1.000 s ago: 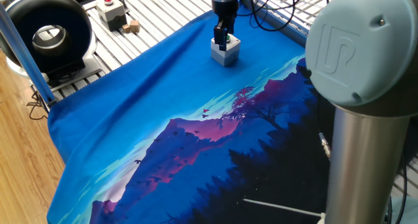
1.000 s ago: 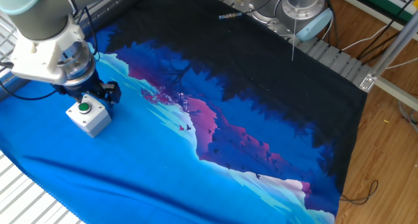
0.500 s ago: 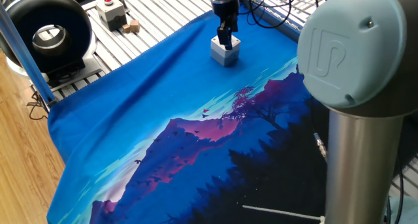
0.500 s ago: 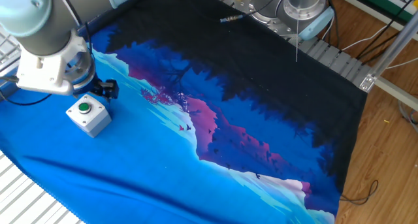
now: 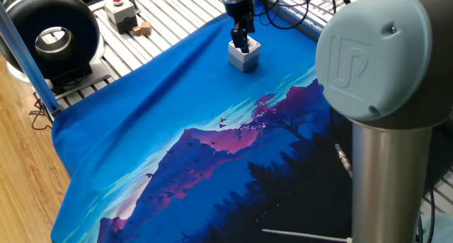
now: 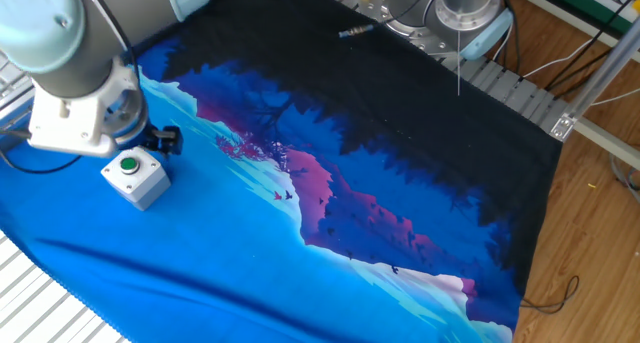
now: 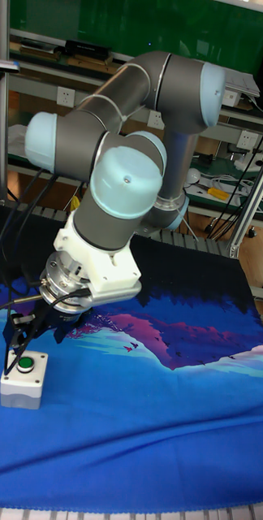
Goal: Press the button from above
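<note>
Button (image 7: 23, 362), green with a silver ring, is sitting on top of a small light-grey box (image 7: 22, 382) at the left of the tall fixed view. That box is resting on the blue printed cloth (image 7: 148, 422) covering the desk.

Just right of and above the button, the end effector (image 7: 24, 328) is hanging from the arm's wrist, its dark fingers pointing down and left towards the box. Whether the fingers are parted or closed cannot be told from any view; they appear to be holding nothing.

In the other fixed view, the button (image 6: 129, 164) is showing fully uncovered, with the wrist housing sitting up and behind it.

Judged from this, the tip is not yet centred over the cap: the button is lying slightly below and to one side of it. The coming move is likely calling for a small sideways correction, then a straight vertical descent.
</note>
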### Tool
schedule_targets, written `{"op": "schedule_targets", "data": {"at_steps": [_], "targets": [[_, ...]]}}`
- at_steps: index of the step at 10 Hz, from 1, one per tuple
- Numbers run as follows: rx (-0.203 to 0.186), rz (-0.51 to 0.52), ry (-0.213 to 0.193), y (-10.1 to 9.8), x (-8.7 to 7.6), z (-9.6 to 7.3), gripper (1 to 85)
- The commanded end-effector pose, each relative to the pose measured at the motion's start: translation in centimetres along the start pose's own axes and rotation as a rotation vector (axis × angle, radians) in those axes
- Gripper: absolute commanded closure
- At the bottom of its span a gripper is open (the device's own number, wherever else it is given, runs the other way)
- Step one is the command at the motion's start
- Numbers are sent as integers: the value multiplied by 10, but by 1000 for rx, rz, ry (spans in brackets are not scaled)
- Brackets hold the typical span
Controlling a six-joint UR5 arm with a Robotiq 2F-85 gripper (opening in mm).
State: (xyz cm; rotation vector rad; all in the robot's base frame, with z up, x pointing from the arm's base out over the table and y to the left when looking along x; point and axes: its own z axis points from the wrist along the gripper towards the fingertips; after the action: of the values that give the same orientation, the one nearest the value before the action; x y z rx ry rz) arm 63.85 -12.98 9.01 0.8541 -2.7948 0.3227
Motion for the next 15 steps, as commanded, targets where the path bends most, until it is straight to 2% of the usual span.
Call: {"op": "schedule_targets", "data": {"at_steps": [1, 2, 7, 10, 13, 15], "targets": [[51, -20, 32, -9, 1, -4, 150], [79, -29, 53, -14, 3, -9, 150], [12, -44, -5, 6, -19, 1, 150], [24, -51, 2, 3, -19, 5, 150], [15, -50, 7, 8, -18, 8, 150], [2, -48, 32, 13, -10, 10, 157]]}}
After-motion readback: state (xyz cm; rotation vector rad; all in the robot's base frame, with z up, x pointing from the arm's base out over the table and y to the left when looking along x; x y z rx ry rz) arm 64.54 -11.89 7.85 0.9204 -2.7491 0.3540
